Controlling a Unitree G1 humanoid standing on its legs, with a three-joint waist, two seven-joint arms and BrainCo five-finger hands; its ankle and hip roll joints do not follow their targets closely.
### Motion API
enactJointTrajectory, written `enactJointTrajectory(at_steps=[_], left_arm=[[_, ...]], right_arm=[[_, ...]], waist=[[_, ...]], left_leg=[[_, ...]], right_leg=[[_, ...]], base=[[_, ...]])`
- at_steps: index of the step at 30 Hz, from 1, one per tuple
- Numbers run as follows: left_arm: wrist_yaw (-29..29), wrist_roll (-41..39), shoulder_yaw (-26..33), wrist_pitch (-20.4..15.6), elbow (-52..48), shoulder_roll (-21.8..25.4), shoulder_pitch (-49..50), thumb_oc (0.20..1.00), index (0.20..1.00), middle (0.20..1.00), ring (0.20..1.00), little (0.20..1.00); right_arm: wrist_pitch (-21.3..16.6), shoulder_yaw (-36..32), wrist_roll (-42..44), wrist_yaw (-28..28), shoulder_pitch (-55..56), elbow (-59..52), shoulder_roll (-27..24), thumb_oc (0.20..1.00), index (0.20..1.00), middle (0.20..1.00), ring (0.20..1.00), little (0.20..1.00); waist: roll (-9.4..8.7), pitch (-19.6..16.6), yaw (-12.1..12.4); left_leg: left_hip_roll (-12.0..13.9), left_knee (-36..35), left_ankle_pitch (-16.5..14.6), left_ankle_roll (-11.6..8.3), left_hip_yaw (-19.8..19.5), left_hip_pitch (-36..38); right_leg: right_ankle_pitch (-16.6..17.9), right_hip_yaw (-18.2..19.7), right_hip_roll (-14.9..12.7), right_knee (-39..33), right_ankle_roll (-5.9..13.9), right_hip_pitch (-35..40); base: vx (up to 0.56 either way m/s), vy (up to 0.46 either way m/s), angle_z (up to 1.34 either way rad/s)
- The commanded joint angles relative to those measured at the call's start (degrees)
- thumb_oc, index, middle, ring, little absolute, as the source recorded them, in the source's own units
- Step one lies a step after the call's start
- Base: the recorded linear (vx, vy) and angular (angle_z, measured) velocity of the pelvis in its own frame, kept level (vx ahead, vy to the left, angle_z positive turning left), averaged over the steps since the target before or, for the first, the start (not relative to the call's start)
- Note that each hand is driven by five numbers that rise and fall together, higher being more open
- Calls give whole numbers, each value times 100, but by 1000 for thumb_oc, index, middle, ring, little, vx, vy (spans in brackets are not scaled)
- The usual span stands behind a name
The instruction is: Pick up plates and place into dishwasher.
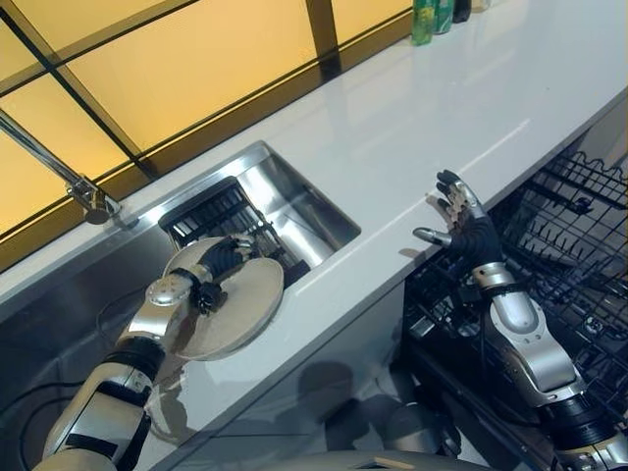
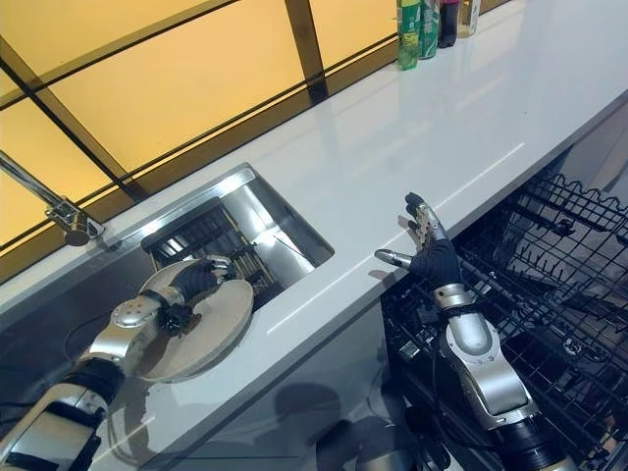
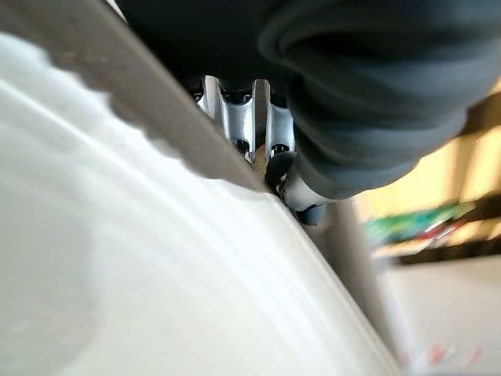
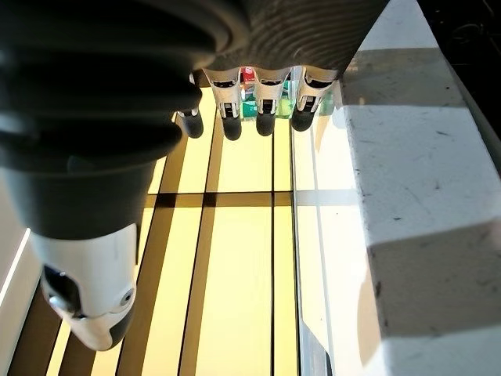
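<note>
Left hand (image 1: 218,263) grips a round beige plate (image 1: 231,309) by its rim, fingers curled over the far edge, thumb on the near face. The plate is lifted and tilted, held over the near edge of the steel sink (image 1: 314,211), overlapping the white countertop (image 1: 442,118) in the head views. In the left wrist view the plate (image 3: 141,274) is seen very close, with fingers (image 3: 235,117) clamped on its edge; exact thumb contact is hard to make out there.

A black rack (image 1: 211,211) sits inside the sink behind the plate. A faucet (image 1: 88,196) stands at the sink's back edge. Bottles (image 2: 417,29) stand at the far end of the counter by the yellow window panels.

Right hand (image 1: 461,221) is raised just beside the counter's front edge, fingers straight, thumb spread, holding nothing. It is above the open dishwasher's black wire rack (image 1: 579,245). The right wrist view shows its fingers (image 4: 266,98) extended.
</note>
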Motion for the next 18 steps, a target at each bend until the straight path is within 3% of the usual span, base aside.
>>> enactJointTrajectory(at_steps=[1,6,18], left_arm=[[996,-83,692,-937,-485,135,-256,200,200,200,200,200],[1801,250,940,-1142,-1317,-112,-149,200,200,200,200,200],[2191,602,1084,-1080,-1914,-248,216,200,200,200,200,200]], right_arm=[[-242,56,-79,-6,157,27,246,1000,1000,1000,1000,1000],[-323,129,-166,-156,202,58,469,1000,1000,1000,1000,1000],[-272,89,-197,-147,342,-7,609,1000,1000,1000,1000,1000]], waist=[[-207,-354,239],[-331,-375,337],[-368,-400,360]], left_leg=[[-621,770,-1020,782,-273,-394],[-564,801,-1015,755,-336,-426],[-493,775,-988,739,-380,-340]], right_leg=[[-63,-305,303,535,-159,-698],[-70,-370,310,556,-170,-691],[-78,-385,332,597,-150,-651]], base=[[-36,-89,8],[-33,-73,9],[16,-35,3]])
